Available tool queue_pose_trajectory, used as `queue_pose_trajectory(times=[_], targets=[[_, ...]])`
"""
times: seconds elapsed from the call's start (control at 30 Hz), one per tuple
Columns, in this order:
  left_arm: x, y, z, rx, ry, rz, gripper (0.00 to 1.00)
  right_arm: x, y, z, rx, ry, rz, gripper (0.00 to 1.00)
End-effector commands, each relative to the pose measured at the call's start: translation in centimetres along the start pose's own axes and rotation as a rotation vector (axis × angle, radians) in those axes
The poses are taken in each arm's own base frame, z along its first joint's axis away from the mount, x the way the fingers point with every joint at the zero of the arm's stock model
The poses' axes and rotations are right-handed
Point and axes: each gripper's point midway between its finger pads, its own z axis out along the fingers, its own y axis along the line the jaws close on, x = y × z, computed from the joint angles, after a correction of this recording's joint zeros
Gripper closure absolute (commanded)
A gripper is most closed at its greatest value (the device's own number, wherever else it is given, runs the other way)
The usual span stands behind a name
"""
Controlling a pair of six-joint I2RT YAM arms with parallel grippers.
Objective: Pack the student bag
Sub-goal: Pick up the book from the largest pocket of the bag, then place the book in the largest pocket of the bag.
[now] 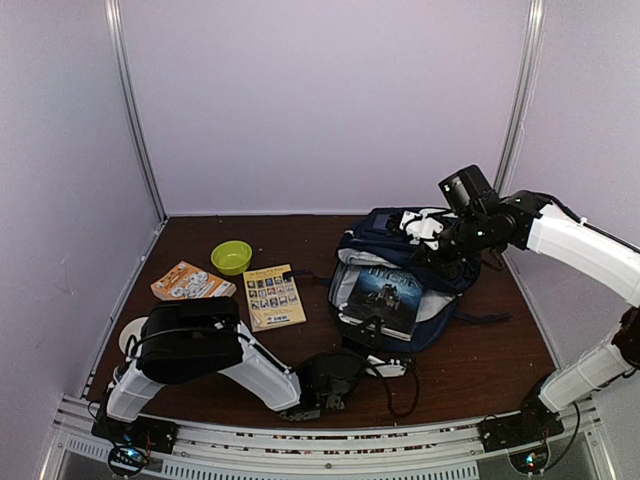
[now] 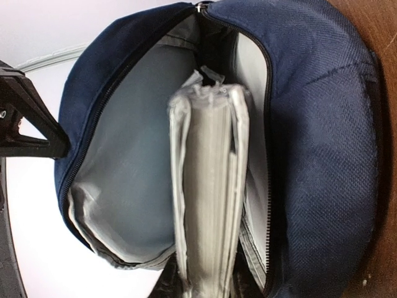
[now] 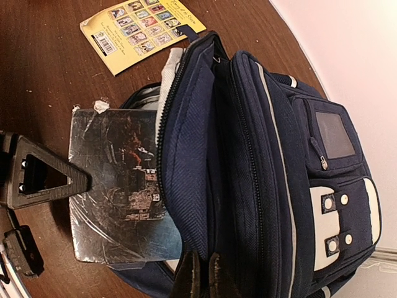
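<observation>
Packing student bag — dark book partway in
R gripper pinches bag open; L gripper by book, grip unclear. Yellow book, orange book, bowl not in yet.

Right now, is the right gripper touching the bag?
Touching. The right wrist view shows the right gripper pinched shut on the bag's open rim.

Book across bag mouth (gap beside)
</observation>
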Motion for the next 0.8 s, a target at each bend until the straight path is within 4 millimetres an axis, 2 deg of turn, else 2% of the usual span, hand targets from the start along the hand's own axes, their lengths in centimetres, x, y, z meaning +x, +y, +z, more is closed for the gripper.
queue_pose_trajectory(times=[0.0,0.23,0.53,0.77], targets=[[1.4,7.4,1.6,-0.155,0.044,-0.248,1.0,-3.2,-0.3,-1.8,-0.009,-0.115,-0.002,1.0],[1.6,7.7,4.0,-0.106,0.016,-0.289,1.0,-3.6,0.1,-2.1,-0.028,-0.129,-0.006,1.0],[-0.4,7.2,7.4,0.006,-0.077,-0.284,1.0,-3.5,1.4,-2.3,-0.08,-0.151,-0.033,1.0],[-0.3,5.3,11.3,0.055,-0.082,-0.267,1.0,-3.5,2.0,-2.3,-0.105,-0.162,-0.051,1.0]])
